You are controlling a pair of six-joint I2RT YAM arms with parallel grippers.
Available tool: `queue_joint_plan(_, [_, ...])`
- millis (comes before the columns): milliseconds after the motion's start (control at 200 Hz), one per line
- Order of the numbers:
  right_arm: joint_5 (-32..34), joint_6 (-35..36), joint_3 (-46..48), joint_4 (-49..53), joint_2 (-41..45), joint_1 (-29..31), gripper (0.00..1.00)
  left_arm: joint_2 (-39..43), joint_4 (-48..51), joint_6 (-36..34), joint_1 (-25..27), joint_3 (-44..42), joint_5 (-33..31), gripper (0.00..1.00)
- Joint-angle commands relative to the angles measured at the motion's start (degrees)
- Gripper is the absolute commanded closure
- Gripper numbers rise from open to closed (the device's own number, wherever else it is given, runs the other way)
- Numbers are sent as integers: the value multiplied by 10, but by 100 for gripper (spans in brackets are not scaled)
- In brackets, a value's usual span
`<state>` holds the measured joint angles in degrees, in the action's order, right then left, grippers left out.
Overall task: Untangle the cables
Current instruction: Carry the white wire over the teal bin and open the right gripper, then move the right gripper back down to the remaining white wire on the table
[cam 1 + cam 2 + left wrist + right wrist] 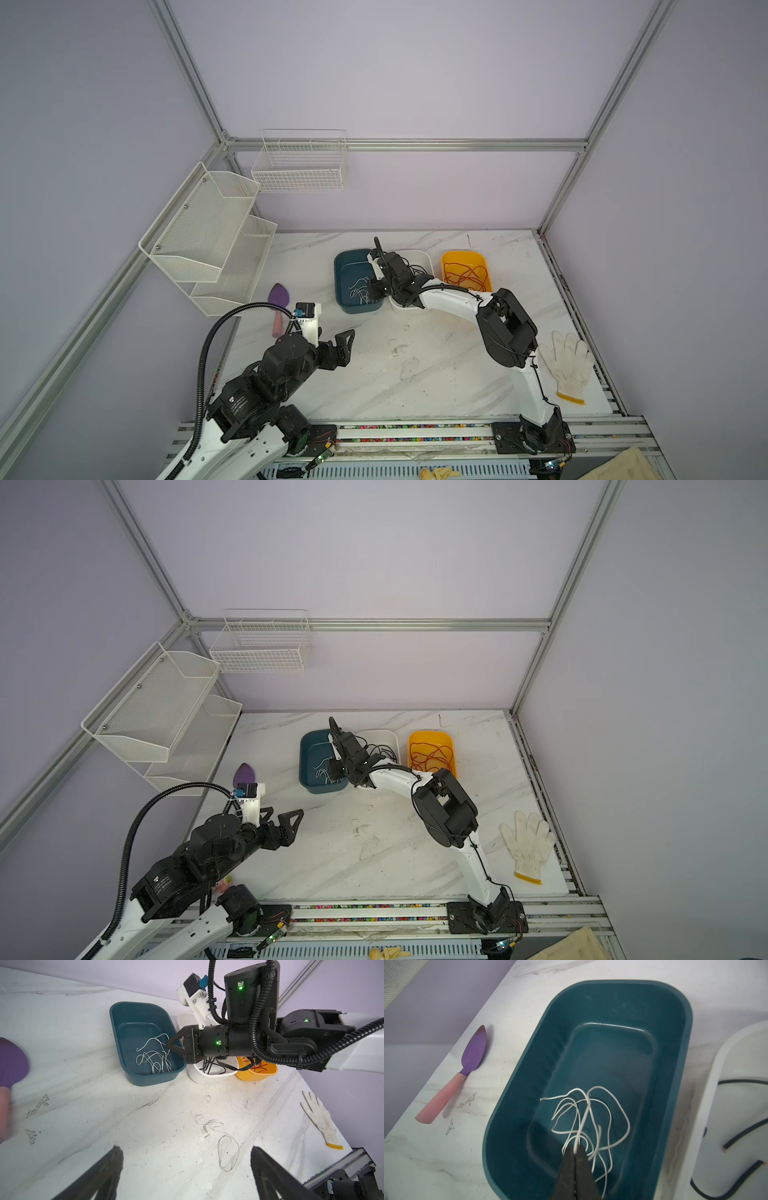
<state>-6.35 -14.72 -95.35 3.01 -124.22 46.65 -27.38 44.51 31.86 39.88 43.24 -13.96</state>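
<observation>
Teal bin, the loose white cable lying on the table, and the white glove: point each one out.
teal bin [623,1001], right wrist view, bare inner wall.
loose white cable [218,1148], left wrist view, side of its big loop.
white glove [569,365], in a top view, palm.

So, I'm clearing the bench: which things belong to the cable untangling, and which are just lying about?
In the job: white cables, black cables, orange-red cables, loose white cable, teal bin, white bin, yellow bin.
Lying about: purple spatula, white glove, mesh shelf, wire basket.
</observation>
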Motion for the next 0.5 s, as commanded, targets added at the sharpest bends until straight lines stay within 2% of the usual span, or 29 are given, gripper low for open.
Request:
queue_joint_plan(0, [28, 6, -27, -48, 17, 4, 100, -6, -18, -10, -2, -3, -7, 5])
queue_joint_plan(60, [20, 4, -40, -45, 1, 1, 100, -9, -16, -10, -3, -2, -7, 5])
queue_joint_plan(90, [14, -5, -53, -31, -11, 0, 91, -10, -16, -10, -3, -2, -7, 5])
queue_joint_plan(205, [3, 0, -88, 16, -28, -1, 75, -11, -16, -9, -5, -3, -7, 5])
queue_joint_plan(345, [25, -2, 2, -36, 59, 0, 57, -14, -16, -10, -5, -4, -7, 5])
queue_joint_plan(495, [37, 10, 100, -22, 164, 12, 52, -20, -17, -12, -6, -2, -1, 4])
